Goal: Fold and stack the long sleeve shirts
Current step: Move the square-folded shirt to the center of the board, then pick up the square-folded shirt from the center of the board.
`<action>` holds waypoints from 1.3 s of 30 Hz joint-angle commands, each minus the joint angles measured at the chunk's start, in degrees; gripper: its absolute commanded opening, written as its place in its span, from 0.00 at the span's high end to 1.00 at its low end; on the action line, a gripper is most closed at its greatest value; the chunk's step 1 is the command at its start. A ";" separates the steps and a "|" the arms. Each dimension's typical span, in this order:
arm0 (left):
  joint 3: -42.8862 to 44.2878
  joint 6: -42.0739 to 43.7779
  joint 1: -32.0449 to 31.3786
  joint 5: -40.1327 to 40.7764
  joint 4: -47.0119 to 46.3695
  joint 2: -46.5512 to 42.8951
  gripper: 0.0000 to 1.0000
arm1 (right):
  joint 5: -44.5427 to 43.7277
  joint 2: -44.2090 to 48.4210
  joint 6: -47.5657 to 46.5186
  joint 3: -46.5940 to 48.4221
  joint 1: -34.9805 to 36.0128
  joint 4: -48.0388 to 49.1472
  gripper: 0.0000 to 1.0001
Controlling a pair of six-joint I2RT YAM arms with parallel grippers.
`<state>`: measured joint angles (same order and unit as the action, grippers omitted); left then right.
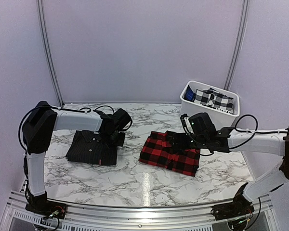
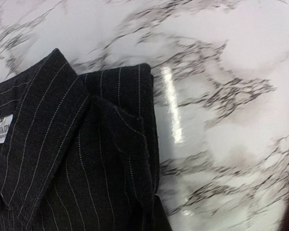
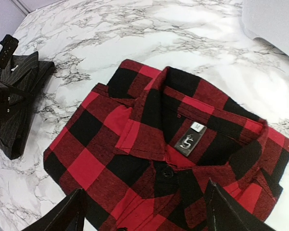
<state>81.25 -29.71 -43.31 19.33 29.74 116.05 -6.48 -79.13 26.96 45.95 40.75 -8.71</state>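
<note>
Marble top (image 1: 135, 179): right fingers (image 3: 70, 219) wide over flannel (image 3: 101, 161).

One table (image 1: 135, 178) bears two shirts: one pinstriped shirt (image 1: 91, 149) and one check shirt (image 1: 169, 153). One white bin (image 1: 202, 109) stands at the far right with one black-and-white checked cloth (image 1: 213, 99) in it, and two arms reach over the marble, one left arm (image 1: 77, 120) and one right arm (image 1: 255, 139). The pinstriped shirt shows one white neck label (image 2: 0, 130); the check shirt shows one black label (image 3: 185, 143), one small white size tag (image 3: 197, 127) and one black button (image 3: 164, 173).
</note>
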 commanded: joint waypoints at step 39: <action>23.19 5.38 -4.59 -32.80 -0.05 10.78 0.43 | 4.73 15.42 12.43 -19.02 -16.32 -2.60 0.24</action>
<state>104.88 -26.22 -48.03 -9.67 28.95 124.29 -2.46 -64.84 36.38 28.08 25.10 -11.66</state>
